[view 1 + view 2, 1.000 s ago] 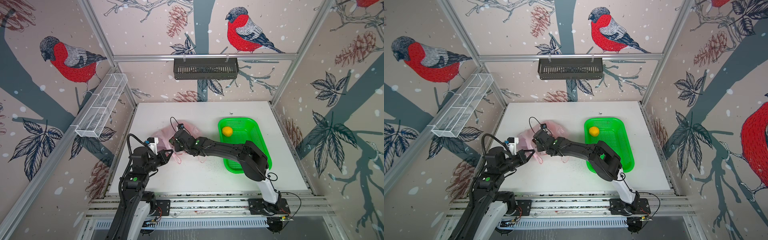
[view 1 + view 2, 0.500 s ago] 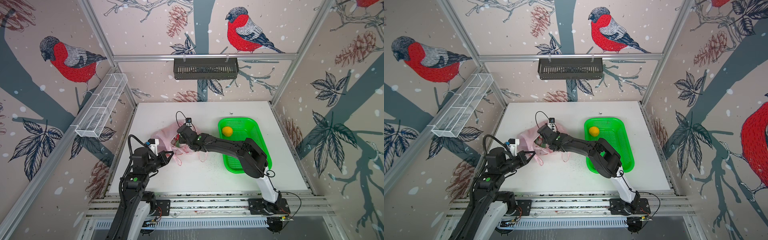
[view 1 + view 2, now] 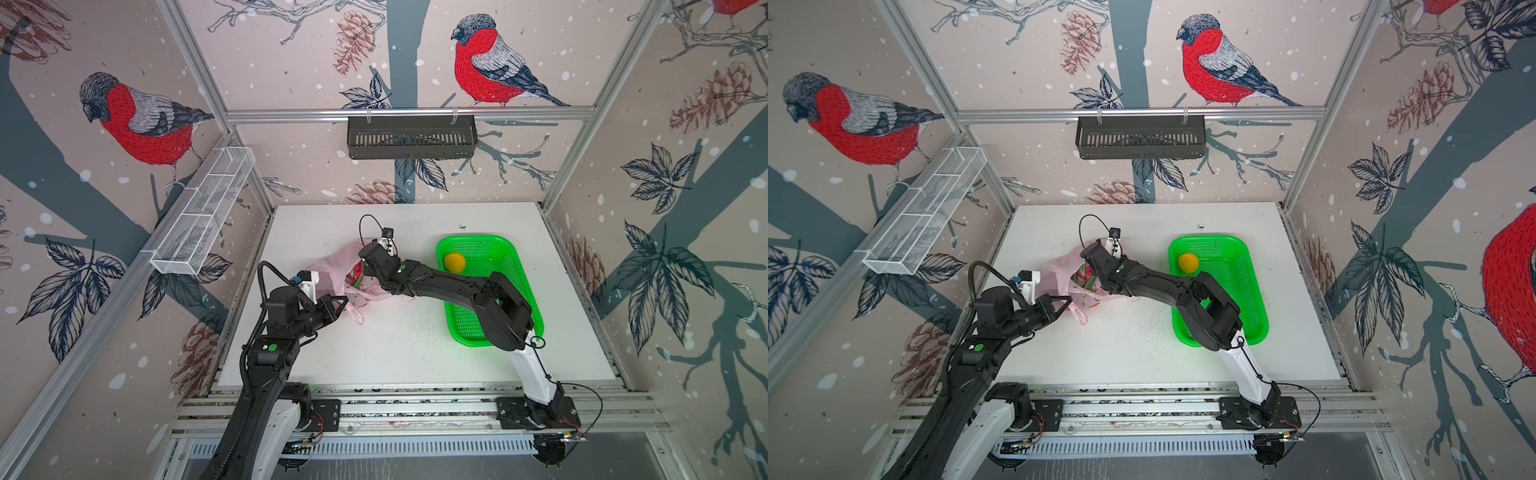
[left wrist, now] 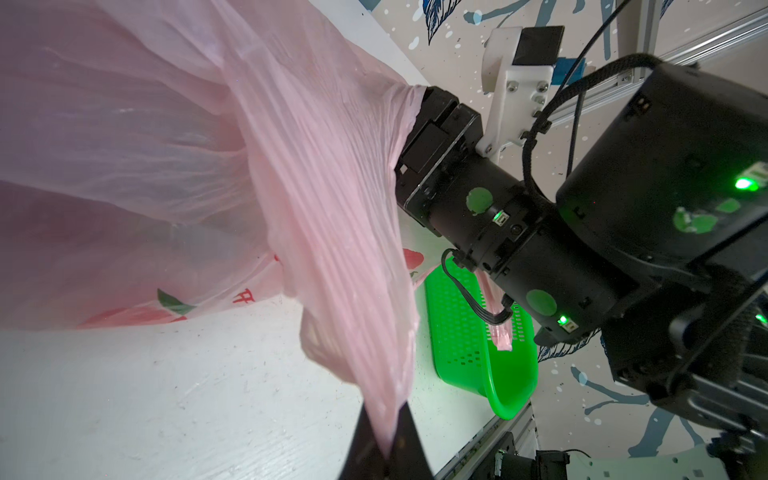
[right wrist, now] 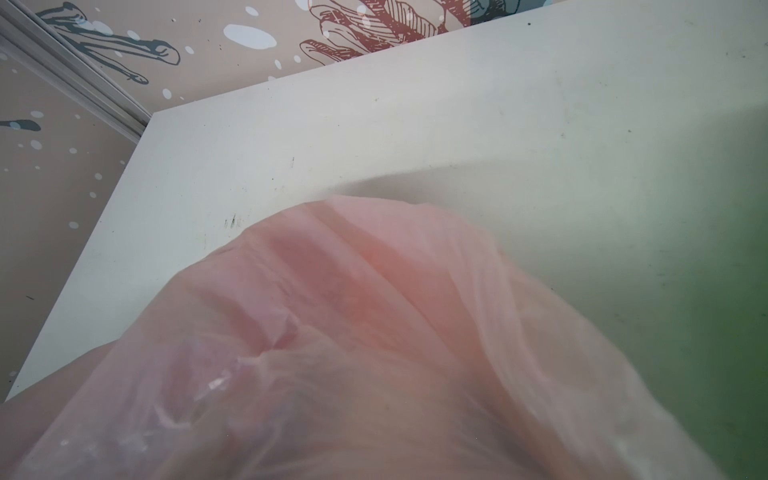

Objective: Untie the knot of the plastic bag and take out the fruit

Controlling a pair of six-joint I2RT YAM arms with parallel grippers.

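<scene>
While the left tool [image 3: 342,301] pinches the plastic bag [image 3: 332,269], right arm [image 3: 440,283] reaches inside.

Bag print: one red character [image 4: 243,296] stood low on the side of the pink bag [image 4: 137,137], just beside a red fruit print [image 4: 137,318] with a green leaf.
Reading: it showed two uprights crossed by two bars; a fold cut it off, so it could not be read for sure.
Top views: the bag's print was too small to read.
</scene>
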